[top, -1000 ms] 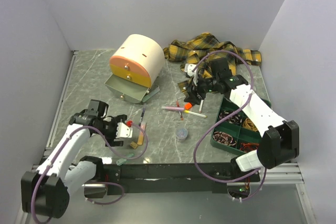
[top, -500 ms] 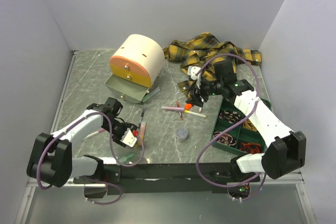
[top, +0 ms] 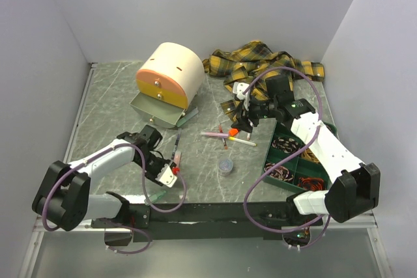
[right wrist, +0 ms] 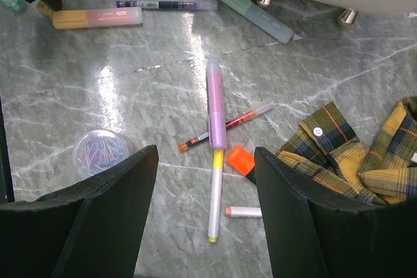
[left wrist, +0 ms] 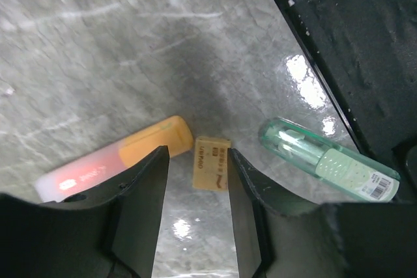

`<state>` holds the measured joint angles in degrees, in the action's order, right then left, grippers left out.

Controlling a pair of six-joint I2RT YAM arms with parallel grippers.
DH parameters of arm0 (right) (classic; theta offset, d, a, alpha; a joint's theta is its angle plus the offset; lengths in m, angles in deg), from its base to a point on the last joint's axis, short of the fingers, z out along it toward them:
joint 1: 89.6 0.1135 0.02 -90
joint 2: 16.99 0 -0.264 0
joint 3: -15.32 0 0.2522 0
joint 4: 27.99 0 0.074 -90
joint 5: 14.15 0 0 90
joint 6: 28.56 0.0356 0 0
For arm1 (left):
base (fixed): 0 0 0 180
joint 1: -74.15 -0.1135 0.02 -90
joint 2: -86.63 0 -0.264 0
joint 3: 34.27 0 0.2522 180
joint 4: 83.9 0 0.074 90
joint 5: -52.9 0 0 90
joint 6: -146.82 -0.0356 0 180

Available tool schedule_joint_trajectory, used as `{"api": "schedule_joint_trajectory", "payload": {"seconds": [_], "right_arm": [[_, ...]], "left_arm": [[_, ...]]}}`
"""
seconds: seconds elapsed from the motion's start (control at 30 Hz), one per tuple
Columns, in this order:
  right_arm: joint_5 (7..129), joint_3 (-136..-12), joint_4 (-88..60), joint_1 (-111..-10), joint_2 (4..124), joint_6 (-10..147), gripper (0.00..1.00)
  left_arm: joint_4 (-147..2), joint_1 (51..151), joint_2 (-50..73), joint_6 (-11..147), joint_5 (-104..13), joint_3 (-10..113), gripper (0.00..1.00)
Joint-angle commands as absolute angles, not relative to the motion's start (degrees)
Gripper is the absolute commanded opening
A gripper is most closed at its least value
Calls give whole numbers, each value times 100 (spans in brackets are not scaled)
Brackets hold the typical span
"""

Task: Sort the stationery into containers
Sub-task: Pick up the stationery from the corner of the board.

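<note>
Scene: A grey marbled bench [top: 111, 105] seen from above, with stationery scattered across its middle.
Left tool [left wrist: 197, 161]: Lowered close to the bench near the front edge, its two jaws spread and released, with nothing gripped. They straddle a small tan eraser [left wrist: 212, 172] with a gap on each side, which looks like lining up for a pinch.
Beside the eraser: An orange highlighter [left wrist: 111, 164] lies on one side, its cap end almost touching the eraser. A pale green clear tube [left wrist: 326, 159] lies on the other, near the dark front rail [left wrist: 352, 43].
Right tool [right wrist: 205, 154]: Hovers above the bench, jaws wide apart and empty. It looks down on a pink marker [right wrist: 216, 105] laid across a thin red pen [right wrist: 251, 116]. A small orange square [right wrist: 240, 159] sits just beside them.
Clip pot [right wrist: 98, 151]: A tiny round clear pot of coloured clips, standing apart from the pens.
Drawer box [top: 171, 73]: A cream drum with an orange front, at the back of the bench. Its bottom drawer [top: 156, 110] is pulled out, seemingly ready to take items.
Tray [top: 279, 181]: Dark green and divided, at the right. Coiled bands [top: 285, 142] fill some sections.
Shirt [top: 260, 60]: Yellow-and-black plaid, crumpled behind the right tool, not part of the sorting.
Progress: Most stationery lies loose on the bench, so the sorting appears to be at an early stage.
</note>
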<state>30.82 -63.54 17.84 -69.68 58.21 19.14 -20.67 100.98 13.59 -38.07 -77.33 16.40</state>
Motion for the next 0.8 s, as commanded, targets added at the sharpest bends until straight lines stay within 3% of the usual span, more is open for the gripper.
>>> {"api": "schedule_joint_trajectory", "payload": {"seconds": [0.0, 0.4, 0.6, 0.63, 0.7, 0.77], "right_arm": [[3120, -6357, 1829, -7061, 5622, 1750, 68], [3015, -6357, 1723, -7123, 5675, 1890, 68], [2980, -6339, 1662, -7123, 5702, 1960, 68], [2980, -6339, 1670, -7123, 5702, 1969, 68], [3006, -6365, 1679, -7105, 5684, 1960, 68], [3032, -6383, 1697, -7114, 5675, 1969, 68]], "left_arm": [[-2312, 10122, 1359, -3512, -7683, 1491, 48], [-2637, 10122, 1324, -3380, -7323, 1175, 44], [-2716, 10131, 1140, -3073, -7358, 1271, 24], [-2716, 10131, 1131, -3029, -7332, 1306, 14], [-2655, 10131, 1226, -2827, -7340, 1377, 4], [-2463, 10122, 1411, -2643, -7419, 1578, 2]]}}
